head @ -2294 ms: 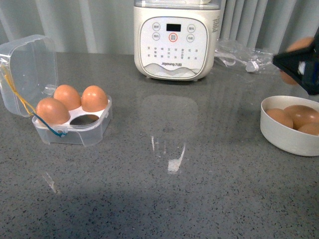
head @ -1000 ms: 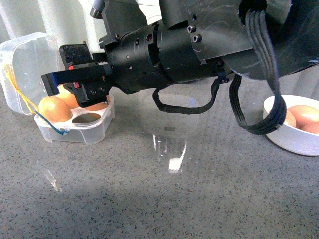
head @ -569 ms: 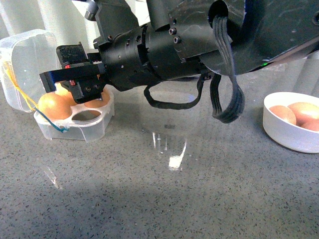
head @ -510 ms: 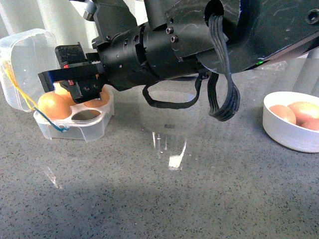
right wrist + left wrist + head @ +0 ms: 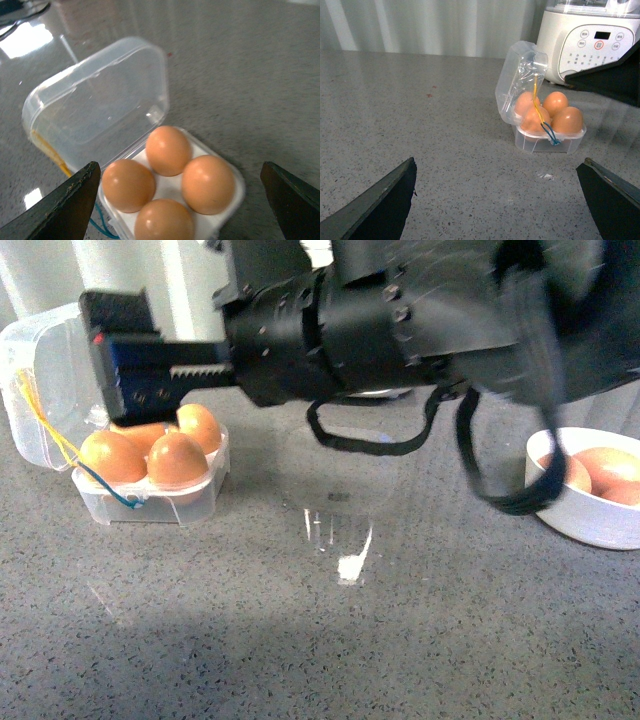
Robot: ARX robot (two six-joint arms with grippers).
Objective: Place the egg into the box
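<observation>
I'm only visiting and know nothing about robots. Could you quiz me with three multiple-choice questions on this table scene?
1. Seen from the front, where is the white bowl relative to the clear box?
A) to its right B) to its left C) inside it
2. How many eggs are in the box?
A) two B) three C) four
3. The box's lid is:
A) shut B) open C) missing

Answers: 1 A, the bowl sits far right; 2 C, every cup is filled; 3 B, it stands tilted back.
</observation>
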